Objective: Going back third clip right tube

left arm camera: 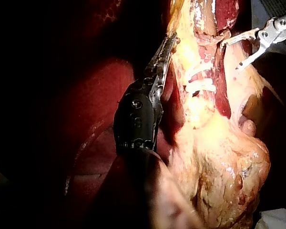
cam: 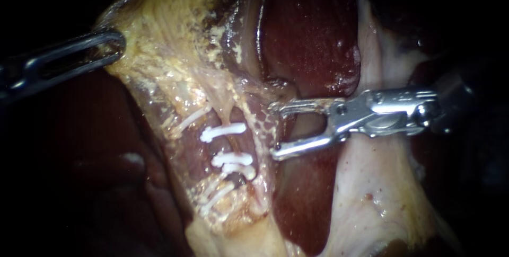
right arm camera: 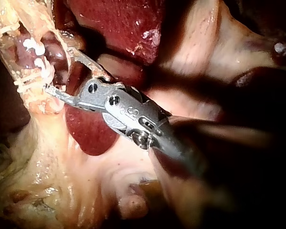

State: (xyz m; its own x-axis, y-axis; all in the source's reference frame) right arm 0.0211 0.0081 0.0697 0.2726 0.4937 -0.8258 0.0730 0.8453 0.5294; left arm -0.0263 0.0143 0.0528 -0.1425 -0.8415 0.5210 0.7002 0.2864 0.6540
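Several white clips (cam: 229, 157) lie across the thin tubes in the stretched membrane at the centre; three of them sit on the right tube (cam: 241, 145). My right instrument (cam: 274, 131) stands just to the right of these clips, its jaws open and empty, not touching the tube. My left instrument (cam: 112, 45) has its jaws shut on the yellow fatty tissue (cam: 159, 29) at the upper left and holds it taut. The left wrist view shows the left instrument (left arm camera: 168, 45) beside the clipped tubes (left arm camera: 200, 81). In the right wrist view the right instrument (right arm camera: 58, 69) gapes beside the clips (right arm camera: 35, 46).
Dark red liver (cam: 310, 34) lies behind the right instrument's jaws and below them. Pale whitish tissue (cam: 371, 183) spreads under the right shaft. Dark red liver also lies beside the left shaft.
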